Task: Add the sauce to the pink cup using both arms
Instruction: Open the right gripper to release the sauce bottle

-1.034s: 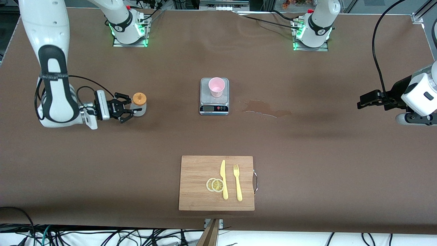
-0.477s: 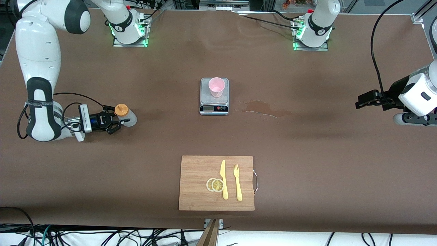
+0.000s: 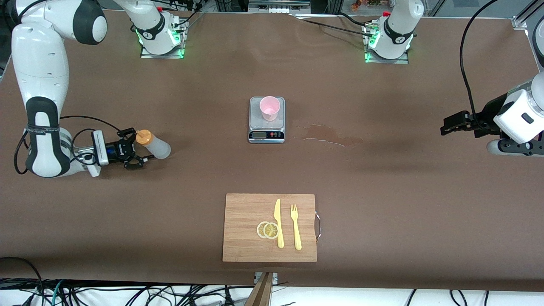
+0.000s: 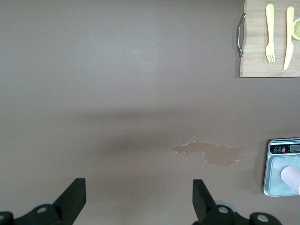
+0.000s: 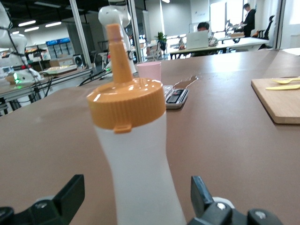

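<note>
Two grippers show. The right gripper (image 3: 137, 154) sits low at the right arm's end of the table, its jaws spread, with the sauce bottle (image 3: 154, 144) between them and standing upright; whether the fingers touch it cannot be told. A second ago those jaws pinched the bottle upright and nearer the scale (image 3: 266, 127); now they have let go. Farther out, one pink cup (image 3: 270, 108) stands on that scale. Beside the scale is one brown spill (image 3: 329, 135). One cutting board (image 3: 238, 242) carries one knife (image 3: 278, 223), one fork (image 3: 295, 227) and two lemon slices (image 3: 267, 230). The left gripper (image 3: 444, 127) waits, jaws spread, over the left arm's end of the table, holding nothing.
</note>
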{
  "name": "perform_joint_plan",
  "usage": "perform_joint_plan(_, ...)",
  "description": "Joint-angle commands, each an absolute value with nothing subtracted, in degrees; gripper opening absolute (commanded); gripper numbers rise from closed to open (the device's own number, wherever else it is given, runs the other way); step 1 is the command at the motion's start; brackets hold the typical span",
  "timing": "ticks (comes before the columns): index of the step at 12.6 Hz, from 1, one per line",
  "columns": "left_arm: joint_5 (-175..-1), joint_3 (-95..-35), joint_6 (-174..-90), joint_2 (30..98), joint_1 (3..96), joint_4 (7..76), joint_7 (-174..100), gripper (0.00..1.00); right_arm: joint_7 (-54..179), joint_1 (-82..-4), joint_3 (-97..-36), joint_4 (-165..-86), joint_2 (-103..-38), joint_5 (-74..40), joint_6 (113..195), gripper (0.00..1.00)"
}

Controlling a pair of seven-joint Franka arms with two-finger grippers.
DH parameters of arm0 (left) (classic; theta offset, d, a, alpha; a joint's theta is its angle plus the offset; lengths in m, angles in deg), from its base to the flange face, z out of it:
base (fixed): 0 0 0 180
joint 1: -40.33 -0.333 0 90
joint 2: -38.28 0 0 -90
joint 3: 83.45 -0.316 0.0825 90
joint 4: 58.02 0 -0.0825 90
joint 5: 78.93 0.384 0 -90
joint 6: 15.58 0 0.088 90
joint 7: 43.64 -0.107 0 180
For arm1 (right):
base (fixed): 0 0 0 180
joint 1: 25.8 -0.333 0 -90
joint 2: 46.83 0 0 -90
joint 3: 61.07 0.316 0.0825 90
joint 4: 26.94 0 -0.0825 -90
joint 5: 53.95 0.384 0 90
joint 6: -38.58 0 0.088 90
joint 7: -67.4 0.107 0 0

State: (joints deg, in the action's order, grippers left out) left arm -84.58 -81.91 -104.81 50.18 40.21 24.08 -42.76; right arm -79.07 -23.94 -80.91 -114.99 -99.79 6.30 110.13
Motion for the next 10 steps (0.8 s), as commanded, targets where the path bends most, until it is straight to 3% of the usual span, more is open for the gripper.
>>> perform_joint_plan(1, -83.32, -82.39, -103.99, 51.64, 40.77, 21.34, -43.9, 1.0, -74.48, -23.07, -82.76, -112.11, -98.43, 1.61, 108.81, 1.0)
perform_joint_plan(3, -83.32, -82.39, -103.91, 51.64, 40.69, 21.26, -43.99, 1.0, -70.61, -23.34, -85.4, -110.71, -96.84, -1.63, 106.89, 1.0)
perform_joint_plan(7, -83.23, -82.48, -103.91, 51.64, 40.6, 21.26, -44.16, 1.0, -56.48, -24.12, -91.02, -104.57, -95.88, -5.34, 95.38, 1.0)
perform_joint_plan(10, -83.06, -82.48, -103.91, 51.64, 40.69, 21.26, -44.16, 1.0, -43.13, -26.75, -91.29, -102.61, -92.54, -6.58, 90.36, 1.0)
